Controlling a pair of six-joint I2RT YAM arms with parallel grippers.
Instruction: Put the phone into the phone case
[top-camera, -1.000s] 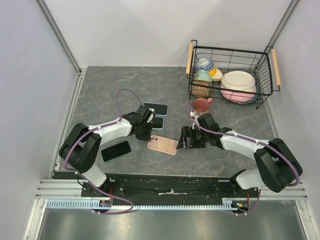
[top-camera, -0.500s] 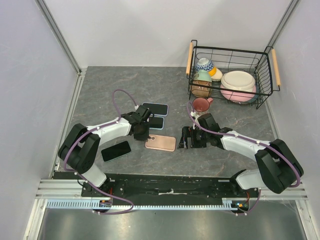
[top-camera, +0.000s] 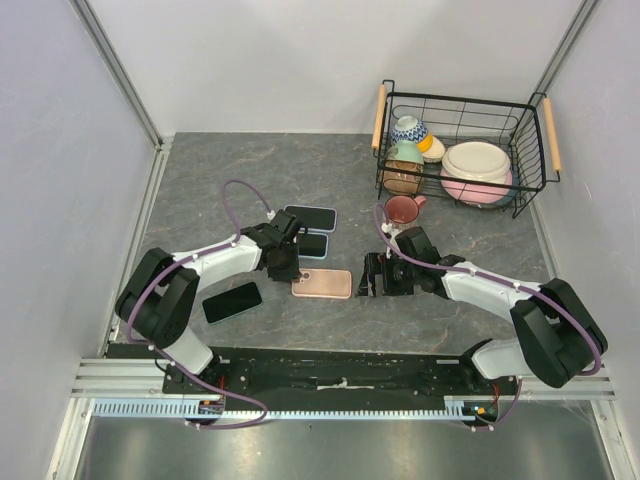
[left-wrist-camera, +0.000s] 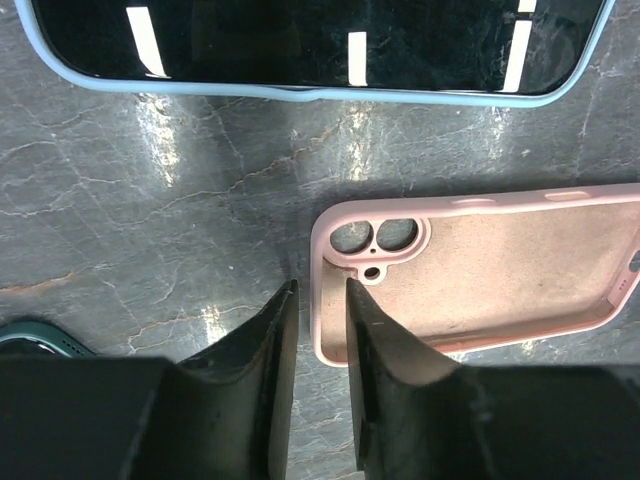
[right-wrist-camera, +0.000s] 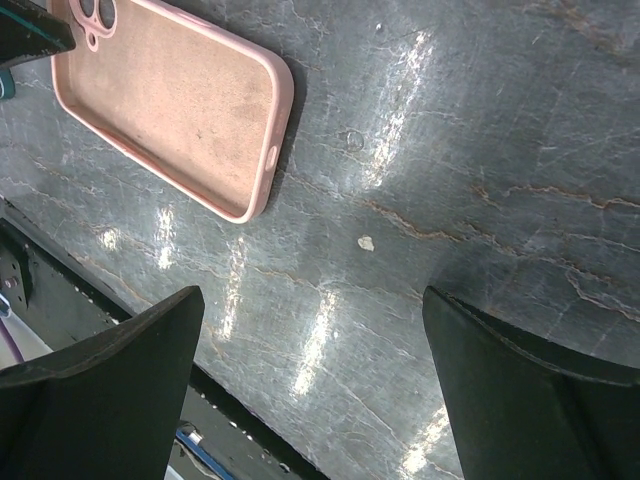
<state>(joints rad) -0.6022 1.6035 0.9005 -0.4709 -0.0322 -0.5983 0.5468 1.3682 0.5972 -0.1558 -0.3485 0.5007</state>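
The pink phone case lies flat on the table with its hollow side up. It also shows in the left wrist view and the right wrist view. My left gripper sits at the case's camera-hole end. Its jaws stand slightly apart on either side of the end rim, and a gap shows beside the rim. My right gripper is wide open over bare table, just right of the case. A black phone in a dark teal case lies near the left arm's base.
A phone in a blue case and another phone lie just behind the pink case. A red mug stands behind my right gripper. At the back right a wire basket holds bowls.
The pink case has swung from a slanted position to lie square and flat. My left jaws, shut on its end before, have parted a little. The right arm has barely moved.
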